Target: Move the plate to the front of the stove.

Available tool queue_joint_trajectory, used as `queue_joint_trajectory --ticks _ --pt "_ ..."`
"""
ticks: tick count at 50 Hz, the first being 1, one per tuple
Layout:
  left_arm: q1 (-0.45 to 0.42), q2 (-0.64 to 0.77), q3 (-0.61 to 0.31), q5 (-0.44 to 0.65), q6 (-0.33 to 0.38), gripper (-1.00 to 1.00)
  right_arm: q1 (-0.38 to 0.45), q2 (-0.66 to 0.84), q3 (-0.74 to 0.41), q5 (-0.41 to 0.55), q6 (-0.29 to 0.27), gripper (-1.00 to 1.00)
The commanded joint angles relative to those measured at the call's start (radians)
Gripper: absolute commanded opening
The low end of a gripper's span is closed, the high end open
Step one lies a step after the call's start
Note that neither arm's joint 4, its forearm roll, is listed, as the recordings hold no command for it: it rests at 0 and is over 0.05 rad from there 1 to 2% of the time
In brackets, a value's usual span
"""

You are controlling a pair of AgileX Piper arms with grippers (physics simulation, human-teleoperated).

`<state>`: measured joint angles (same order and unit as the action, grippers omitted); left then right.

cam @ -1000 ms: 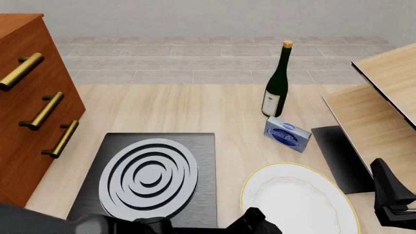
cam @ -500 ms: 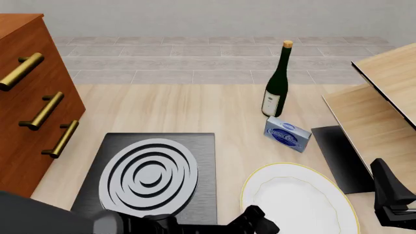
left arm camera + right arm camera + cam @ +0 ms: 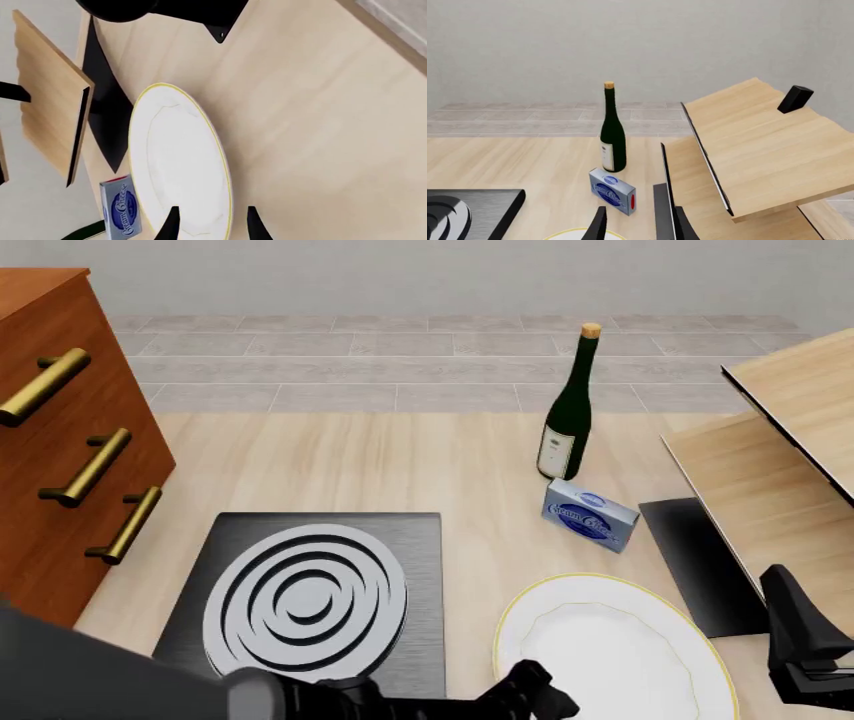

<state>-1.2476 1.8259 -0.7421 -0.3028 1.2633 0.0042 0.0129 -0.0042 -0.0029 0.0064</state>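
Left pincer (image 3: pixel 534 692) nearer plate (image 3: pixel 614 650), blue box (image 3: pixel 589 514) label illegible

Left hand (image 3: pixel 534 695) reaches low across the near edge, fingers parted — right hand (image 3: pixel 814 660) hangs at right, fingers apart.

— What's on the table (image 3: pixel 347 470)?
— A stove (image 3: pixel 310 600) at near left; a plate (image 3: pixel 614 650) just right of it, apart. Behind the plate, a blue box (image 3: pixel 589 514), then a bottle (image 3: pixel 569 420) upright.
— The arms?
— The left end effector (image 3: pixel 534 695) sits at the plate's near-left rim; it is open. The right arm (image 3: pixel 807 640) is at the right edge, beside a black slab (image 3: pixel 701 565).
— Left side?
— A dresser (image 3: pixel 60 450).
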Motion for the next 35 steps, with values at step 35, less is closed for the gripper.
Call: queue_joint_trajectory --ticks 35 --pt "0.028 0.064 -0.040 -0.010 0.013 1.00 -0.004 0.017 0.000 -0.006 0.001 1.00"
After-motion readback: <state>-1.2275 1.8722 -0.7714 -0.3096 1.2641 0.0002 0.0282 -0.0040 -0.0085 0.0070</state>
